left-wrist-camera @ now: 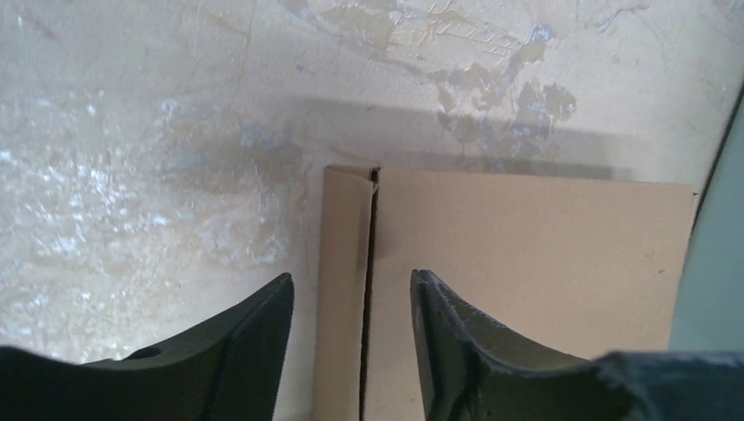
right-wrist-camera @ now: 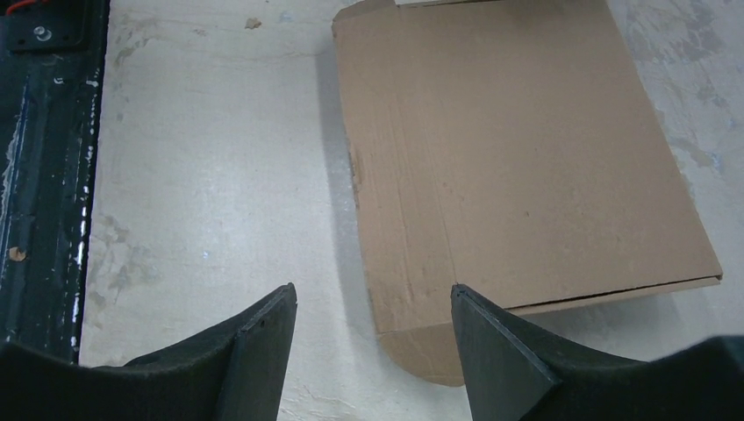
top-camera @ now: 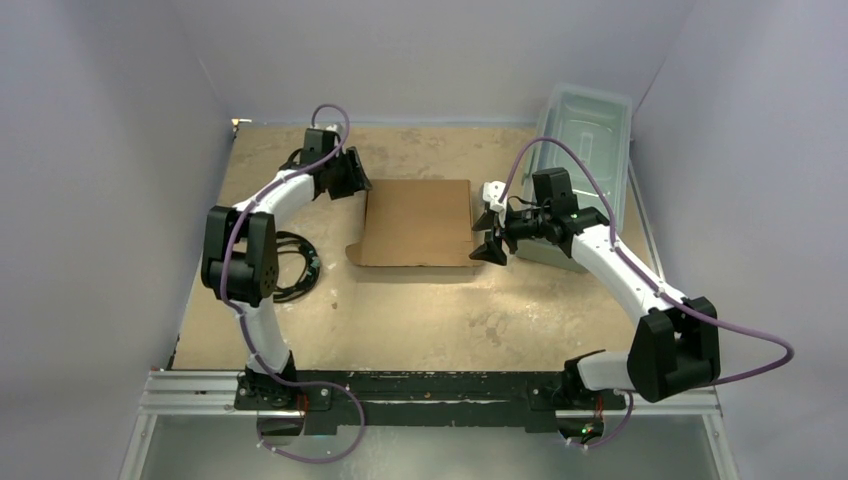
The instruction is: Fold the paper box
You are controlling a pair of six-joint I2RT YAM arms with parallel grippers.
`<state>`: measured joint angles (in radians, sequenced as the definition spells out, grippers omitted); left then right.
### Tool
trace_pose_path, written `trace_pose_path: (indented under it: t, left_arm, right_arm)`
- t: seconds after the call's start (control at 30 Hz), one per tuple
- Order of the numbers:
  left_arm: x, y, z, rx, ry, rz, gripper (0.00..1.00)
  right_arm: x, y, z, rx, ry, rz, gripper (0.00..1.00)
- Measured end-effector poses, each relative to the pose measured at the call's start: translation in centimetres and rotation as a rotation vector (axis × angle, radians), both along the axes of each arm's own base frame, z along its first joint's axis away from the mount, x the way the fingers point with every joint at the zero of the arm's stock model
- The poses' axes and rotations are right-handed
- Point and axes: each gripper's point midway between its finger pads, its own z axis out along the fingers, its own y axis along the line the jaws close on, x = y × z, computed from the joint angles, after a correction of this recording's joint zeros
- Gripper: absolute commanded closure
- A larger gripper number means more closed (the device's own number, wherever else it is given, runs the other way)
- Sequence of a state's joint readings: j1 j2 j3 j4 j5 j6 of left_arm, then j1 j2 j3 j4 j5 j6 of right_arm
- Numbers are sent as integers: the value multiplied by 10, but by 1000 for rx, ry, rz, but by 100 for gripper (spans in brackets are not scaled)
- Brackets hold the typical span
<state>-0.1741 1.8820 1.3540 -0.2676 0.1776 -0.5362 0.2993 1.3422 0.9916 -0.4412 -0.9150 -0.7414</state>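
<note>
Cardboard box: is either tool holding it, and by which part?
Nothing is held: the left tool and right tool stand open at opposite edges of the cardboard box.

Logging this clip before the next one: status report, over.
Left gripper open at the paper box's far left corner. Right gripper open at its right edge, nothing held. Box flat on table. Clear bin far right, not touching box.

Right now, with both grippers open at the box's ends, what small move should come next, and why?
Probably ease the left gripper down and close it on the narrow side flap of the paper box. In its wrist view the open fingers straddle that strip, and nothing is gripped yet. The right gripper hangs open near the opposite edge.
</note>
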Motion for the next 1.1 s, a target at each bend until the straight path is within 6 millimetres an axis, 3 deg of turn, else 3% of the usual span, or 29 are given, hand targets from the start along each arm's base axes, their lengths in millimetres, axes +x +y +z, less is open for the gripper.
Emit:
trace_pose_path:
  t: [0.1,0.43,1.1]
  left_arm:
    - [6,1,-2,29,-3,-24,58]
    - [-3,7,-11,91,23,-70,73]
    - [-14,-3,-15,78,35,-130,73]
  right_arm:
    - [0,0,0,0,1,1,32]
    - [-2,-1,-2,-5,6,5,32]
    - [-1,-1,-6,-10,17,5,32]
